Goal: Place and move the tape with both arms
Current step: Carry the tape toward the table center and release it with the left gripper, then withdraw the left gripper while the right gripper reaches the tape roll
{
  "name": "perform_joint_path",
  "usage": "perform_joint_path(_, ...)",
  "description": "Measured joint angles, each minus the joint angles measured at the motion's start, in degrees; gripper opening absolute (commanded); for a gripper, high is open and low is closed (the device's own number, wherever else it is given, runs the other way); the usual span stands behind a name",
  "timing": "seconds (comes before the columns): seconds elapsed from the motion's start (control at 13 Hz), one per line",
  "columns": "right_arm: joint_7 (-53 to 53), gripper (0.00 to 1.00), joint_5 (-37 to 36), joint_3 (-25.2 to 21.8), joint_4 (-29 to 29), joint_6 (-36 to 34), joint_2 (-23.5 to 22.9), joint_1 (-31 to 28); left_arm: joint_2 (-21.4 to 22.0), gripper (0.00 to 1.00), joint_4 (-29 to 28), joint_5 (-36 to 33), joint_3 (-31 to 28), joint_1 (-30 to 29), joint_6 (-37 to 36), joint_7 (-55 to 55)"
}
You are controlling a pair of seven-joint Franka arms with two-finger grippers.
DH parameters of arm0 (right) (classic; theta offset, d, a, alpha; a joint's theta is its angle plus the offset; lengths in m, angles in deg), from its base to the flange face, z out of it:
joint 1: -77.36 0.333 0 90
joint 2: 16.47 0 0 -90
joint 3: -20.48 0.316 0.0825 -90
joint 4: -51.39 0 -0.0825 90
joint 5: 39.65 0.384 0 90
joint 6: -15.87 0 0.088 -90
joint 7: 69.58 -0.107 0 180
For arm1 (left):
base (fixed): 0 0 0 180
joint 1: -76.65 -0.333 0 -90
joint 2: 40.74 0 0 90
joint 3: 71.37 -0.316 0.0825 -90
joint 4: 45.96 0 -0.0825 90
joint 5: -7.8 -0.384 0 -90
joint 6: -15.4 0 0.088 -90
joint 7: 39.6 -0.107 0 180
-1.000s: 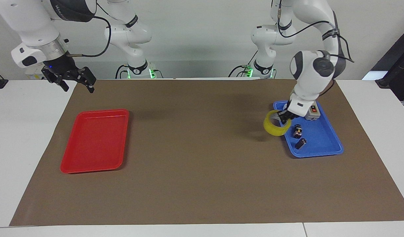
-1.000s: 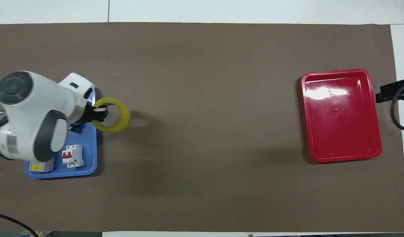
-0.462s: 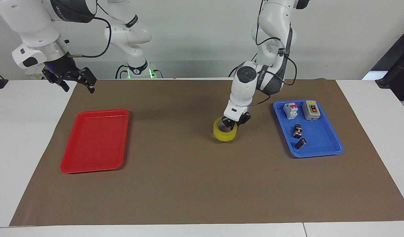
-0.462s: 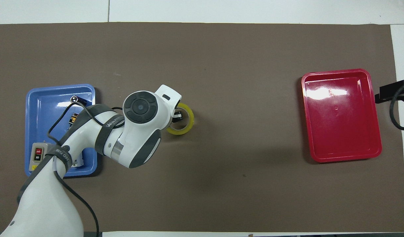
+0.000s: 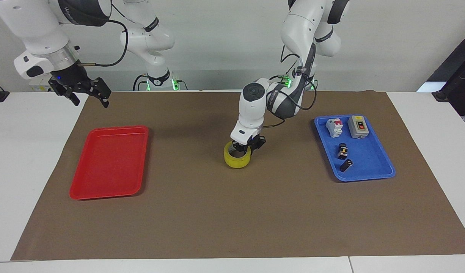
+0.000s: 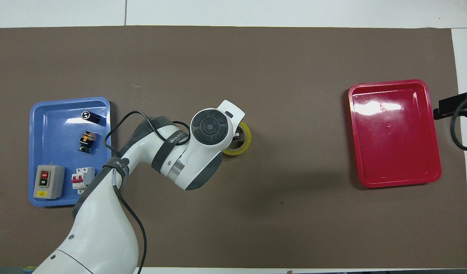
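My left end effector (image 5: 247,147) is clamped on the rim of the roll of yellow packing tape (image 5: 237,157), one finger down inside the wide hole and the other on the outer wall, and the roll sits low over the middle of the brown mat (image 5: 232,212), roughly midway between the blue tray (image 5: 369,172) and the red tray (image 5: 107,163); I cannot tell whether its underside is touching the mat or just clear of it. As I judge it, the step in hand is setting the roll down here for my other arm to collect. To do it well I should lower straight until the roll lies flat on its face, then part the fingers only enough to free the wall, and lift vertically so the inner finger does not drag the roll or tip it onto its edge, where it would wheel away. My right end effector (image 5: 87,91) waits with fingers spread wide, raised over the bench corner near the red tray, so I should clear the centre promptly and leave the roll hole-up for it.
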Motion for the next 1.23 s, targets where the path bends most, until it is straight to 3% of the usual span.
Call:
perform_joint_path(0.08, 0.00, 1.00, 0.00, 0.00, 0.00, 0.00, 0.00, 0.00, -0.20, 0.66, 0.00, 0.00, 0.02, 0.37, 0.02, 0.11)
perform_joint_path(0.15, 0.00, 1.00, 0.00, 0.00, 0.00, 0.00, 0.00, -0.01, -0.21, 0.92, 0.05, 0.00, 0.00, 0.47, 0.03, 0.30)
perform_joint_path(0.23, 0.00, 1.00, 0.00, 0.00, 0.00, 0.00, 0.00, -0.01, -0.15, 1.00, 0.23, 0.00, -0.15, 0.46, 0.03, 0.42)
perform_joint_path(0.46, 0.00, 1.00, 0.00, 0.00, 0.02, 0.00, 0.00, -0.01, 1.65, 1.00, 0.90, 0.00, -0.85, -0.82, -0.17, 0.38)
perform_joint_path(0.69, 0.15, 1.00, 0.28, 0.19, 0.62, 2.18, 0.04, 1.88, 7.96, 1.00, -0.13, -0.03, -1.27, -6.47, -5.69, -5.82)
perform_joint_path(0.92, -3.99, 1.00, 0.43, 0.60, 3.44, 7.41, 0.02, 9.15, 15.13, 1.00, -2.68, -0.06, -1.51, -14.20, -10.57, -16.94)
perform_joint_path(1.23, -21.01, 1.00, 0.37, 1.20, 5.76, 16.18, -3.46, 24.65, 22.19, 1.00, -4.39, -0.06, -1.74, -24.05, -15.79, -27.54)
